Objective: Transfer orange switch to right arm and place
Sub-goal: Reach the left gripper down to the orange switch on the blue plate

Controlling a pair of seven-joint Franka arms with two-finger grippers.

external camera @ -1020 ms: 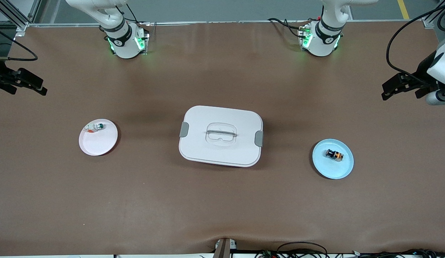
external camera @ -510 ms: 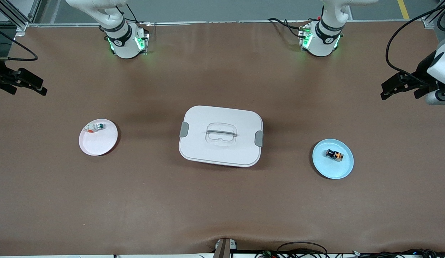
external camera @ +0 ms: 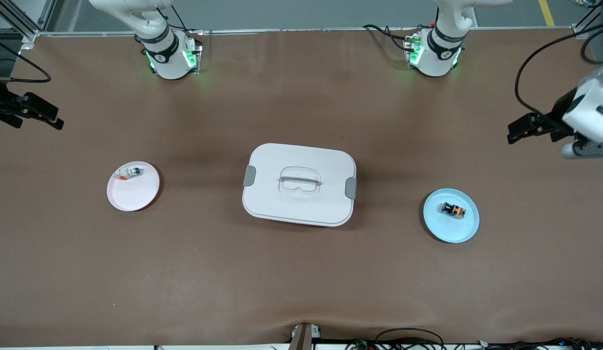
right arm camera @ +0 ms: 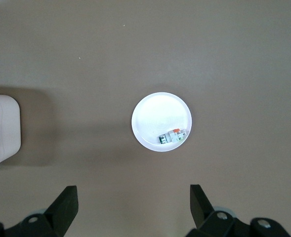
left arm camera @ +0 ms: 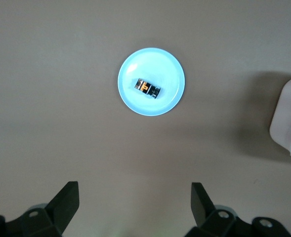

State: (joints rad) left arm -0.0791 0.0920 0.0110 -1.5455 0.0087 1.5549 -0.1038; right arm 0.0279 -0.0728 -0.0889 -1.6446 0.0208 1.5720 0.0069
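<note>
I am at the start: the orange switch [external camera: 453,210] lies on a blue plate [external camera: 469,231] toward the left arm's end of the desk. My left gripper [external camera: 525,127], jaws released, must descend onto it. The right gripper [external camera: 36,113] waits, jaws released. A white lidded box [external camera: 299,184] sits between the blue plate and a white plate [external camera: 133,194].

One high camera, two wrist cameras looking down.
Front and left wrist views share the blue plate [external camera: 451,215] [left arm camera: 151,81]; right wrist, seemingly equally high, the white plate [right arm camera: 161,122].
</note>
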